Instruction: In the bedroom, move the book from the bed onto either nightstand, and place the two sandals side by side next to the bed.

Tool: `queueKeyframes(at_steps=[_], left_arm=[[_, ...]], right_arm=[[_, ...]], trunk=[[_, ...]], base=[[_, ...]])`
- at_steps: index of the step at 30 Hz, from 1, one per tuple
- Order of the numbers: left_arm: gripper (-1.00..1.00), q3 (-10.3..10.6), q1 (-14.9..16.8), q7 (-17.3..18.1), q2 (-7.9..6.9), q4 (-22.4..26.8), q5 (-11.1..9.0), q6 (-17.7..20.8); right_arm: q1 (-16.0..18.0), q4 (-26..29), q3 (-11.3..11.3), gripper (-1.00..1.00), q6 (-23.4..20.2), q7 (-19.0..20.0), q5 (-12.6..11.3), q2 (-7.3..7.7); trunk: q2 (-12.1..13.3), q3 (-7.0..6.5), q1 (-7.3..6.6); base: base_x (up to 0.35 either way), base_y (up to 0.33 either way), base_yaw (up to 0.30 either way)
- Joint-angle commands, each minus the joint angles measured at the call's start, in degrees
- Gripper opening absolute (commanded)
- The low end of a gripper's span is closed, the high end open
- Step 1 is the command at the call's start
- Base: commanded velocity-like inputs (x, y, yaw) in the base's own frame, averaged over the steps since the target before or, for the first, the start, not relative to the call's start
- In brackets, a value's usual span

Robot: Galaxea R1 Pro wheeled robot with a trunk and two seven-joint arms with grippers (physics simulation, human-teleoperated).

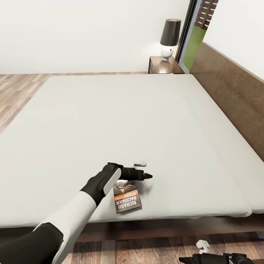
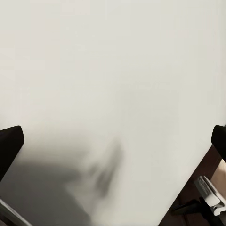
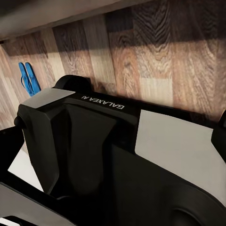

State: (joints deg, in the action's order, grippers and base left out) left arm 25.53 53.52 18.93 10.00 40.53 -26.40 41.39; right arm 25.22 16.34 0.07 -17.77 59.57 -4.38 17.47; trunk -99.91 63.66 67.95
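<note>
The left claw (image 1: 141,169) hovers over the bed (image 1: 110,121), fingers spread, released, just above the book (image 1: 127,200) at the near edge. A nightstand (image 1: 164,65) stands far right. Sandals (image 3: 27,77) lie together on the floor. Right claw (image 1: 190,259): cannot tell.

Bright, even light; blurry wrist-cam shadow

Place: a bedroom in a home.
Bed (image 1: 110,121): a large grey mattress on a dark wooden frame is seen mid-frame.
Nightstand (image 1: 164,65): placed upper right, with a lamp (image 1: 169,38) on it.
Floor (image 1: 18,88): wood planks; white walls behind.
</note>
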Motion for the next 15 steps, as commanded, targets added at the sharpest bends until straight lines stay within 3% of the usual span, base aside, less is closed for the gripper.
queueKeyframes(at_steps=[1,9,15], left_arm=[[1.00,0.04,0.01,-0.12,0.00,-0.63,1.35,-0.06],[1.00,0.04,-0.02,-0.12,0.00,-0.63,1.35,-0.07],[1.00,0.04,0.01,-0.12,0.00,-0.63,1.35,-0.16]], right_arm=[[0.01,0.01,0.02,1.00,-0.60,0.11,-0.45,0.02],[0.01,0.01,0.02,1.00,-0.60,0.11,-0.45,0.02],[0.01,0.00,0.02,1.00,-0.60,0.11,-0.45,0.02]], trunk=[[-0.01,0.04,0.00],[-0.01,0.04,0.00],[-0.01,0.04,0.00]], base=[[0.000,0.000,0.000],[0.000,0.008,0.000],[0.000,0.207,0.000]])
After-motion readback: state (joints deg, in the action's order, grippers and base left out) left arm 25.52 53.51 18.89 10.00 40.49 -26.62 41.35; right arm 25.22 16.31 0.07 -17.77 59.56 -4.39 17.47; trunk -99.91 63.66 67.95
